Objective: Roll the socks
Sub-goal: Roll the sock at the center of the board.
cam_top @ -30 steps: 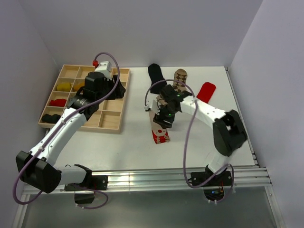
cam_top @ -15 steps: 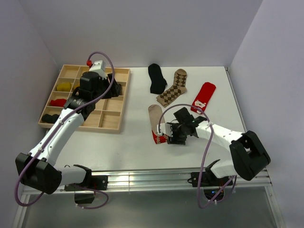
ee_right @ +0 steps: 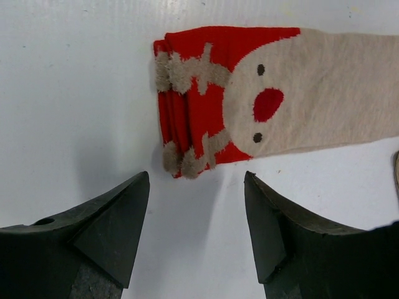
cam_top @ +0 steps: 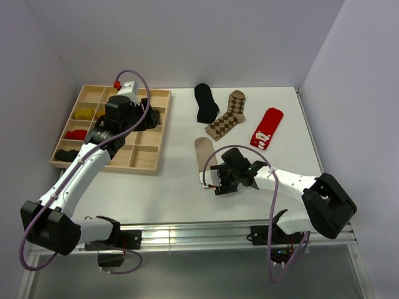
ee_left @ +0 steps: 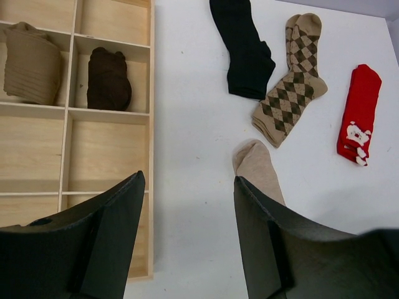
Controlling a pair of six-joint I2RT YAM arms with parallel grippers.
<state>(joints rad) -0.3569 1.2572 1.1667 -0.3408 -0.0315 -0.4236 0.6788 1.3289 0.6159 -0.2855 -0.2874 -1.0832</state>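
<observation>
Several socks lie flat on the white table: a black sock (cam_top: 204,103), a brown argyle pair (cam_top: 227,115), a red sock with a white figure (cam_top: 267,128), and a tan sock (cam_top: 203,156) with a red cuff. In the right wrist view that red cuff (ee_right: 193,93) with its face pattern lies just beyond the fingertips. My right gripper (ee_right: 197,187) is open and empty, low beside the cuff (cam_top: 216,182). Over the tray's right side hangs my left gripper (cam_top: 154,118), also open and empty (ee_left: 188,187).
The pale wooden grid tray (cam_top: 149,167) stands at the left. It holds rolled socks: yellow (cam_top: 83,114), red (cam_top: 76,134), black (cam_top: 65,154), tan (ee_left: 31,62) and dark brown (ee_left: 108,78). Walls close in on the left, back and right.
My right arm swung from above the tan sock's middle down toward the near side, ending by the red cuff with jaws a little wider. The left arm shifted slightly left.
</observation>
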